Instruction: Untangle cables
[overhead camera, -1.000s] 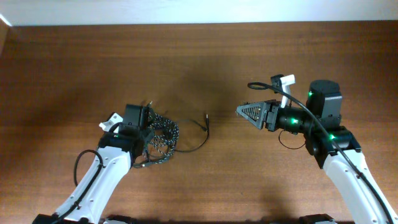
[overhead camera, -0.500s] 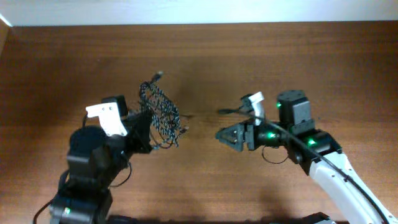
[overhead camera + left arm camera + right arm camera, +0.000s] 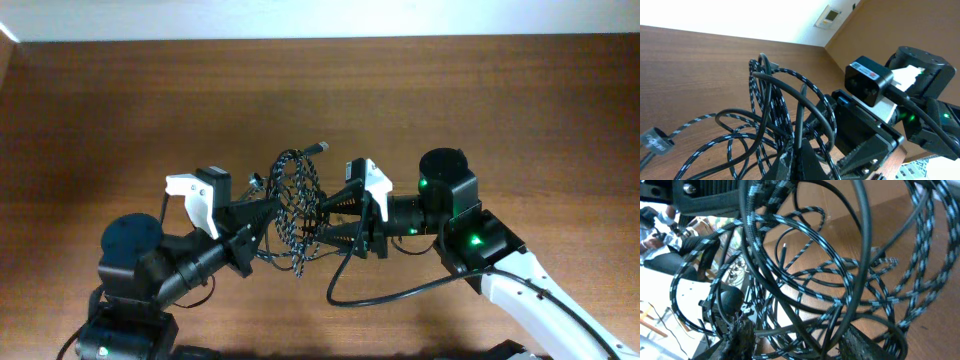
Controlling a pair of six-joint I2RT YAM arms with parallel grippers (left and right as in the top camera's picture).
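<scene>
The cables hang as one tangled bundle (image 3: 295, 205) above the table's middle. The braided black-and-white speckled cable (image 3: 767, 97) makes several loops. The thinner plain black cable (image 3: 860, 65) threads through them. A small plug (image 3: 320, 147) sticks up at the top, and a grey plug (image 3: 655, 140) hangs low at the left. My left gripper (image 3: 265, 213) is shut on strands at the bundle's left side, and the closed tips (image 3: 799, 152) show in the left wrist view. My right gripper (image 3: 328, 218) is open at the bundle's right side. Several strands (image 3: 805, 295) pass between its spread fingers (image 3: 740, 340).
The brown wooden table (image 3: 500, 90) lies under both arms. A thick black lead (image 3: 400, 292) loops from the right arm below the bundle. A pale wall strip (image 3: 300, 15) runs along the far edge. The right wrist camera housing (image 3: 870, 82) sits close behind the bundle.
My left gripper has lifted the bundle off the table and carried it right to the middle. My right gripper has moved left until its open fingers reach into the loops.
</scene>
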